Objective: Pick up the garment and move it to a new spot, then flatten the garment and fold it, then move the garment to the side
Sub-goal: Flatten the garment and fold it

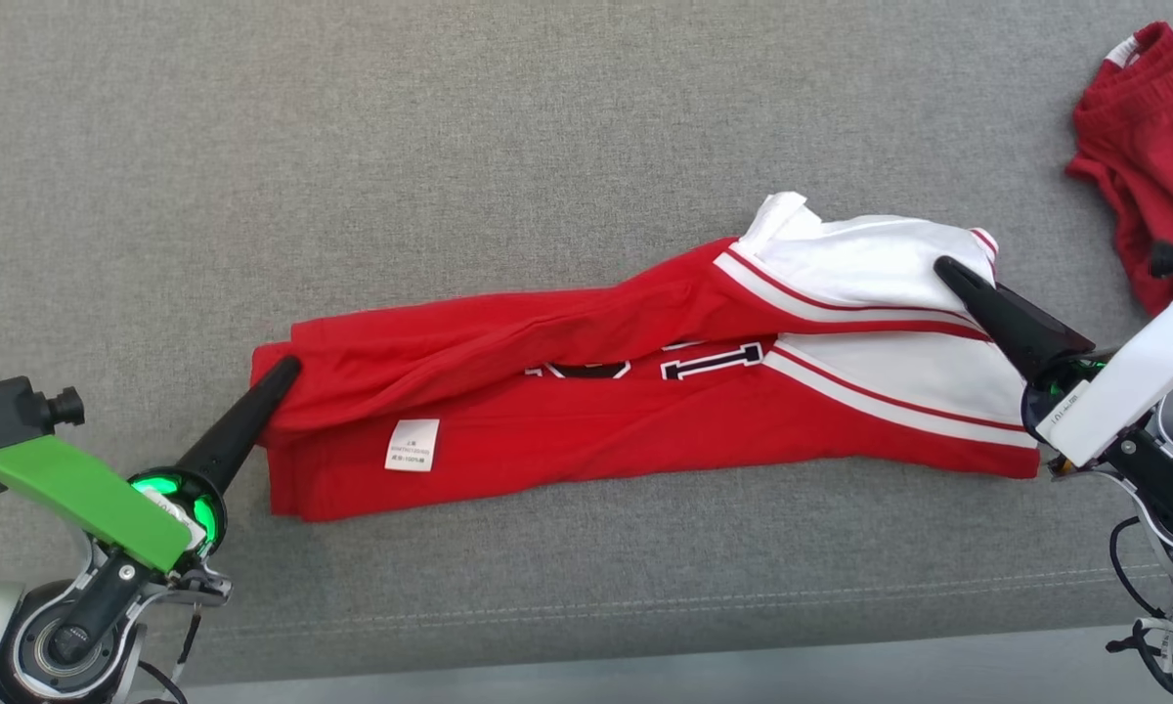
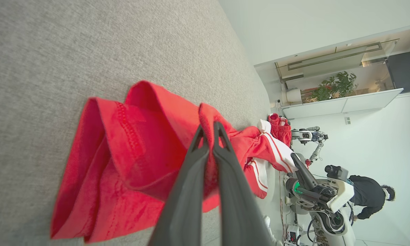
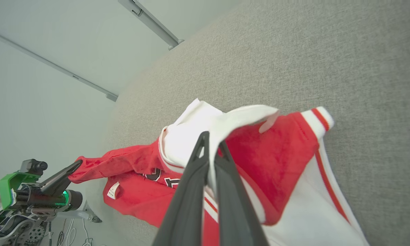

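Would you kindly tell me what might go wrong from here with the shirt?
The left jaws pinch only a bunched edge of the shirt, which may slip free when pulled. The right jaws hold a single white layer, so the fold could land crooked. The other red garment beside the right arm might get snagged.

Grey fabric surface (image 1: 450,147) — red cloth heap (image 1: 1139,137), upper right
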{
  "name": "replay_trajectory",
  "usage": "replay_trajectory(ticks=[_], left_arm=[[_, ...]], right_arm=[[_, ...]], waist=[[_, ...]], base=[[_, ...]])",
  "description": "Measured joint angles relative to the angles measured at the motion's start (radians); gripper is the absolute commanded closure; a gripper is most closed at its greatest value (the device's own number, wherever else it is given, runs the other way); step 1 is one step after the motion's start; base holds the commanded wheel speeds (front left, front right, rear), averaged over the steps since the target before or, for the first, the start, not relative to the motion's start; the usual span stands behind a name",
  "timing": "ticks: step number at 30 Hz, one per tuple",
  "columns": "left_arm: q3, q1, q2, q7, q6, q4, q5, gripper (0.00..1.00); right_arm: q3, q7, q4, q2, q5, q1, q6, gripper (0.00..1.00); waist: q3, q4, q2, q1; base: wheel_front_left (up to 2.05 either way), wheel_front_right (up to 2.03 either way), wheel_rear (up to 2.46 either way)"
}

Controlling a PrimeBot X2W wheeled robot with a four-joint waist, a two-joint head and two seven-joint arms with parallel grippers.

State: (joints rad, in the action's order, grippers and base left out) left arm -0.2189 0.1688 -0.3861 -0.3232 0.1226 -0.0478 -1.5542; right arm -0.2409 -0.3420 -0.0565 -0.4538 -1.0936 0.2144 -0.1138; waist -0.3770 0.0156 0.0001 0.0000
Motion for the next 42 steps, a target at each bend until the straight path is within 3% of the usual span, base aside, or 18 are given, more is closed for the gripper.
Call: replay_trajectory(ticks=[22,36,42], left_arm=[[-0.012,-0.092,-0.013,0.002,-0.019,0.046,-0.007,1.0],[-0.008,-0.096,-0.011,0.016,-0.019,0.073,0.003,1.0],[-0.014,-0.096,-0.009,0.016,-0.026,0.075,0.01,1.0]], right_arm=[[0.001,0.023,0.026,-0.002,-0.006,-0.12,0.019,1.0],[-0.028,0.025,-0.09,0.0,-0.003,-0.139,0.01,1.0],[-0.016,0.019,-0.018,-0.019,-0.005,-0.21,0.038,1.0]], waist=[[0.008,-0.012,0.0,0.0],[0.04,-0.028,0.0,0.0],[0.037,-0.033,0.0,0.0]], base=[[0.0,0.0,0.0],[0.0,0.0,0.0],[0.0,0.0,0.0]])
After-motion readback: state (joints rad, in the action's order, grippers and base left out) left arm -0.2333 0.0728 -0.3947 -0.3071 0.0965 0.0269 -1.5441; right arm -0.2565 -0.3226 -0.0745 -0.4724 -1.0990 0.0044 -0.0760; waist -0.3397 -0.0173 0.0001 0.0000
